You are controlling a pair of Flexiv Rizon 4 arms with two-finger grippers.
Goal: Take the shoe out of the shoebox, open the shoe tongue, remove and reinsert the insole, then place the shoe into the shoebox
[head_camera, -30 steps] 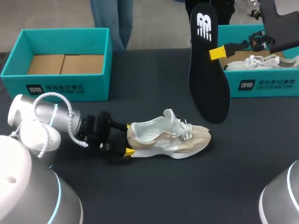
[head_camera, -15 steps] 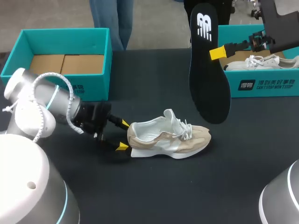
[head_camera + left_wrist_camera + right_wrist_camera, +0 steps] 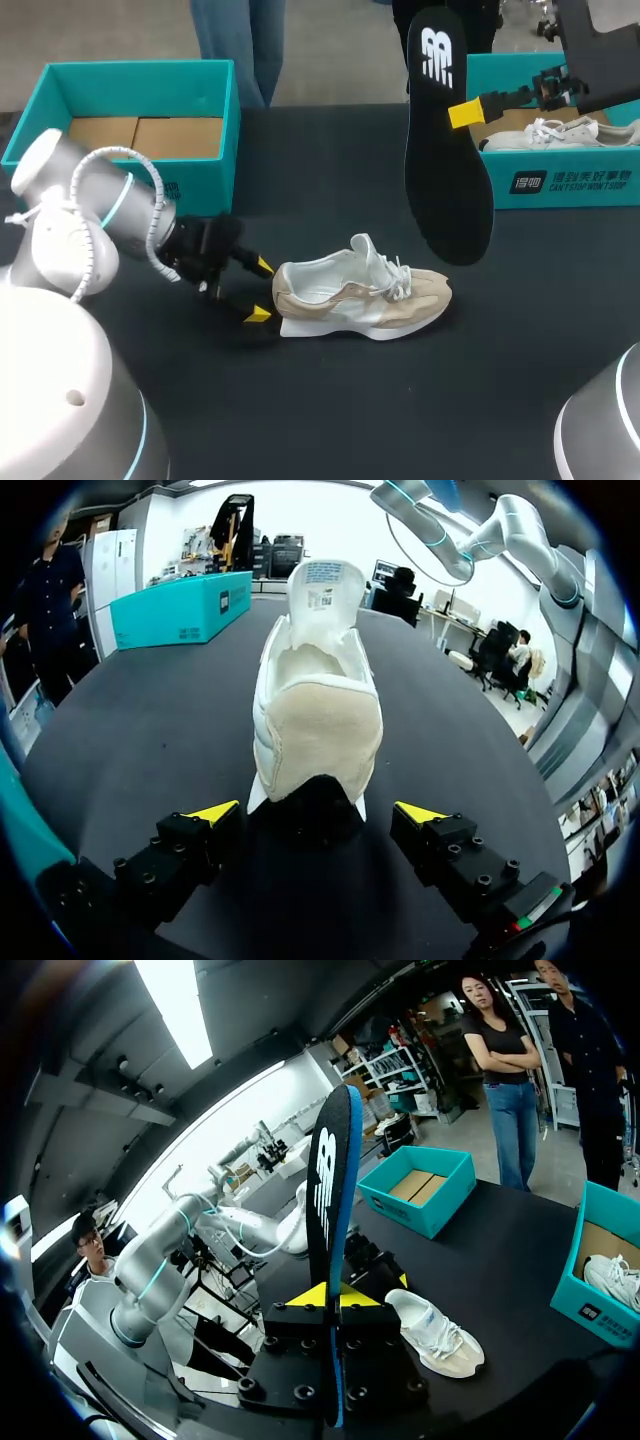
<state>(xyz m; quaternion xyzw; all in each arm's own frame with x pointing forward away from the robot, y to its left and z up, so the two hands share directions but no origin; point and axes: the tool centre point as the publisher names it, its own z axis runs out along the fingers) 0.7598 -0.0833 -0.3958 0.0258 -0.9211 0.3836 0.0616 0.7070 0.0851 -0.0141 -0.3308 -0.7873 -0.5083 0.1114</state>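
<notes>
My left gripper (image 3: 261, 290) lies low on the table (image 3: 350, 400), just behind the heel of the beige-and-white shoe (image 3: 362, 295). Its fingers stand apart, one on each side of the heel. In the left wrist view both yellow tips show a gap to the heel, so the shoe is bracketed, not clamped. I judge this placement to be a brace: fingers at the heel would stop the shoe sliding backward when something is pushed in from the collar.

The shoe rests upright on its sole near the middle of the table, toe pointing away from my left gripper. The tongue is raised and the collar is wide open.

My right gripper (image 3: 325, 1295) is clamped on the black insole (image 3: 447, 150), gripping it by one long edge. The insole hangs upright above the table, logo end up and broad toe end down, beyond the shoe's toe. Held this way, the toe end is probably set to enter the shoe first.

The step in hand appears to be reinsertion; the insole is out and not yet returned.

The empty shoebox (image 3: 120, 190) stands at the far left of the table, likely the shoe's destination. A second shoebox (image 3: 560, 182) at the far right holds another white shoe (image 3: 555, 132).
</notes>
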